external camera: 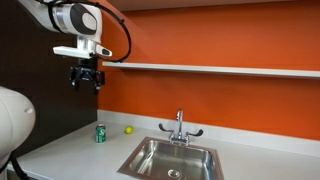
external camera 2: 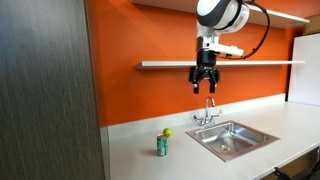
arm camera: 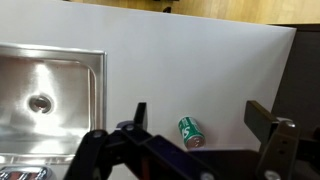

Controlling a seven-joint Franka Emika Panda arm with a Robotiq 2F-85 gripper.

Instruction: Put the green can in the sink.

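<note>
One rectangular stainless-steel sink (external camera: 150, 160); beside it, one small green cylindrical can (external camera: 100, 133) and one small yellow-green ball (external camera: 128, 129). At the sink's back rim, one chrome faucet (external camera: 180, 122) with two lever handles (external camera: 166, 127).

sink (arm camera: 70, 100): stainless steel, brushed, smooth, soft sheen with blurred reflections.
faucet (external camera: 179, 125): chrome, glossy.
countertop (arm camera: 190, 70): pale grey, smooth, matt; laminate or stone, cannot tell.
can (arm camera: 191, 132): green printed skin, slight gloss; pale metal-looking top.
wall (external camera: 220, 40): orange, flat matt paint look.
cabinet panel (external camera 2: 50, 80): dark wood grain, streaky, satin.
shelf (external camera: 230, 69): pale, smooth.
robot arm (external camera: 75, 18): white shell, glossy plastic look, bright highlights.
gripper (external camera: 86, 86): black, matt.
ball (external camera: 128, 129): yellow-green, too small to tell texture.
</note>
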